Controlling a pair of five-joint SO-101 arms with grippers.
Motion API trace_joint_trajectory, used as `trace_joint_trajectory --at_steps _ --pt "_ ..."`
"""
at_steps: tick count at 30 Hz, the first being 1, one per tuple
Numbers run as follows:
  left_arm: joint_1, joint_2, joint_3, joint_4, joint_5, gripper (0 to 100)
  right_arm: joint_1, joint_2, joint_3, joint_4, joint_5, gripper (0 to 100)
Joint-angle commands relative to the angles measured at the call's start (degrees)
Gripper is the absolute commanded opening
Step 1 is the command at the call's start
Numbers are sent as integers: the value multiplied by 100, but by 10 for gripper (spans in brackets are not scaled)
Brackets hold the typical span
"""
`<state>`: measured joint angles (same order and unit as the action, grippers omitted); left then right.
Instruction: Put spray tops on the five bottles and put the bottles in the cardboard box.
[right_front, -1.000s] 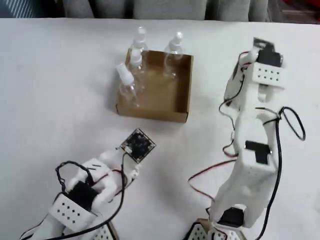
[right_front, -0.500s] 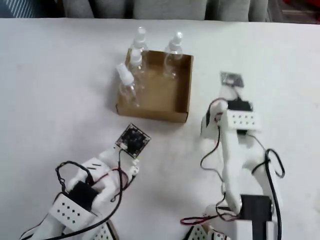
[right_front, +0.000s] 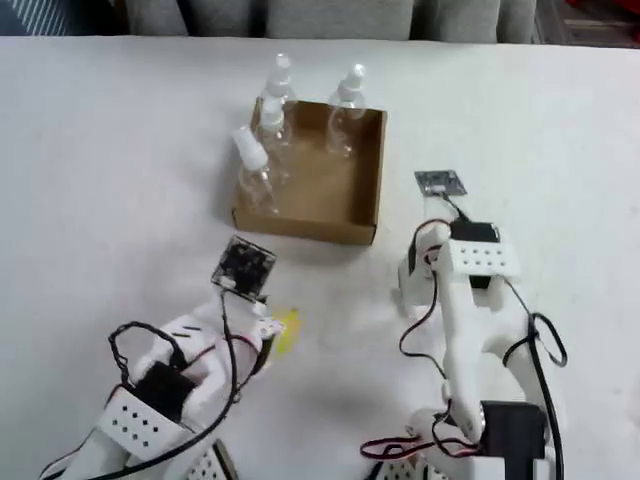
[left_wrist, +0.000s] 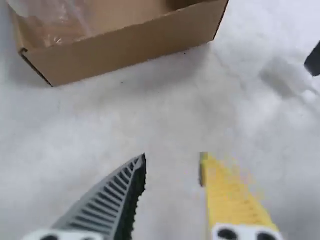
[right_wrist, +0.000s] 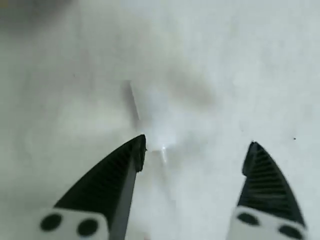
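Yellow and grey fingers of the left gripper are standing apart and empty, with the cardboard box just ahead. The high view is adding four spray-topped bottles inside it. The right gripper, black fingers spread, is hanging over the table, having pulled back since a second ago.

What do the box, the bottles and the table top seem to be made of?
The box looks like plain brown cardboard, matte, with raw cut edges. The bottles seem clear glossy plastic, since the box shows through them; their spray tops look like white opaque plastic. The table is white and matte, perhaps a cloth or paper cover; I cannot tell which.
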<state>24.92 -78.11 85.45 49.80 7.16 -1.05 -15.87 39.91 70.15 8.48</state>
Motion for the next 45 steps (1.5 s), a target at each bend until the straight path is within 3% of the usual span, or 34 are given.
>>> trace_joint_trajectory --at_steps 1,5,13,20,24,27,32,45 --pt "347 -66 -396 -202 668 274 462 -453 -659 681 79 192" --pt "892 -48 -484 -527 958 211 1077 -857 -1037 1209 466 144" --pt "1631 356 -589 -1178 1626 251 2747 -1279 -1741 1859 1644 139" --pt "1727 3037 -1820 -2066 2690 253 3837 -1279 -1934 1877 2365 139" --pt "1763 4734 -2453 -2936 3719 255 4163 -1279 -1925 1859 2646 140" --pt "1965 5780 -2831 -3393 4105 255 4312 -1270 -1916 1859 2804 140" --pt "2466 6747 -3657 -2963 4607 256 4576 -1270 -1908 1859 3086 139" --pt "2466 8796 -5556 -2444 5521 256 4760 -1270 -1090 1112 3367 139"
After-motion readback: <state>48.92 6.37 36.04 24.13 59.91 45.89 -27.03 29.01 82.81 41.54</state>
